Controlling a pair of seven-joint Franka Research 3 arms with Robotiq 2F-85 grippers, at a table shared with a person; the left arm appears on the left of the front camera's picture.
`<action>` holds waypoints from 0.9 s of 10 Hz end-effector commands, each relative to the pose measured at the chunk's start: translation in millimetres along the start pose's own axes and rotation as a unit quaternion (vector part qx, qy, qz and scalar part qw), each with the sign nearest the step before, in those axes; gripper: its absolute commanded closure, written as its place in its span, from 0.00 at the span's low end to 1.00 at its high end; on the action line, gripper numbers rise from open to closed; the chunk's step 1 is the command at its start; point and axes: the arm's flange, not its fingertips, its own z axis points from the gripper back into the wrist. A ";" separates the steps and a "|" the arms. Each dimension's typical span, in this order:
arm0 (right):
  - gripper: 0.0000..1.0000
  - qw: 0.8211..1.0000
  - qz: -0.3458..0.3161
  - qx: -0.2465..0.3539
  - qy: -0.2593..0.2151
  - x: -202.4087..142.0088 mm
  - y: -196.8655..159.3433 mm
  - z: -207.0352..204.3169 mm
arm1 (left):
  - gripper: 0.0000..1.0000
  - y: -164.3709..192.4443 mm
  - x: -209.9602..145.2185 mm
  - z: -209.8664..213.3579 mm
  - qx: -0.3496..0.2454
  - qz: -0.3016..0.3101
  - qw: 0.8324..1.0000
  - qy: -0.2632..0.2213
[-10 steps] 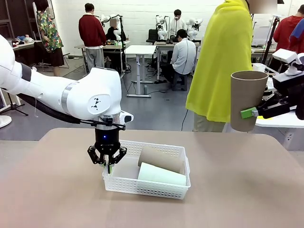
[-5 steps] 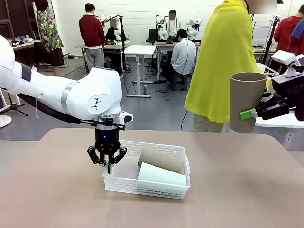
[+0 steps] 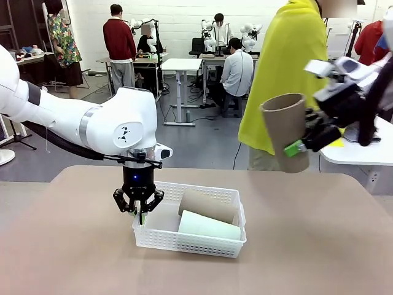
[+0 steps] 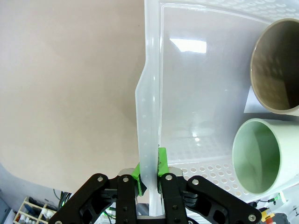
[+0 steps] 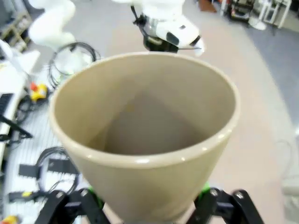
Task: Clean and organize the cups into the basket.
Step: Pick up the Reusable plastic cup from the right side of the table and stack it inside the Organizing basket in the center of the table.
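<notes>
The white mesh basket (image 3: 161, 235) stands mid-table with a brown cup (image 3: 207, 204) and a mint green cup (image 3: 209, 226) lying side by side in it. My left gripper (image 3: 142, 214) is shut on the basket's left rim (image 4: 147, 121); its green pads (image 4: 161, 161) pinch the wall, with the brown cup (image 4: 276, 70) and the mint cup (image 4: 264, 156) mouth-on at the right. High at the right, my right gripper (image 3: 295, 147) is shut on another brown cup (image 3: 285, 131), tilted in the air. That cup (image 5: 145, 140) shows mouth-up in the right wrist view.
A person in a yellow top (image 3: 285, 80) stands at the table's far edge behind the raised cup. The tan table (image 3: 319, 246) has free room right of and in front of the basket. A white table (image 3: 362, 150) stands at the far right.
My right gripper has swung left and slightly up with the brown cup, tilting it. The left gripper and basket have stayed still.
</notes>
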 end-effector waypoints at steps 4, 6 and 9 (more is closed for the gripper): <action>0.18 0.960 -0.078 0.070 0.259 55.1 -42.7 -97.2 | 1.00 1.1 0.7 2.8 0.000 0.001 1.000 -0.005; 0.18 0.944 -0.075 0.076 0.312 65.6 -52.5 -139.1 | 1.00 1.1 0.7 2.8 0.000 0.001 1.000 -0.005; 0.18 0.945 -0.050 0.074 0.314 73.3 -65.0 -170.1 | 1.00 1.1 0.7 2.8 0.000 0.001 1.000 -0.005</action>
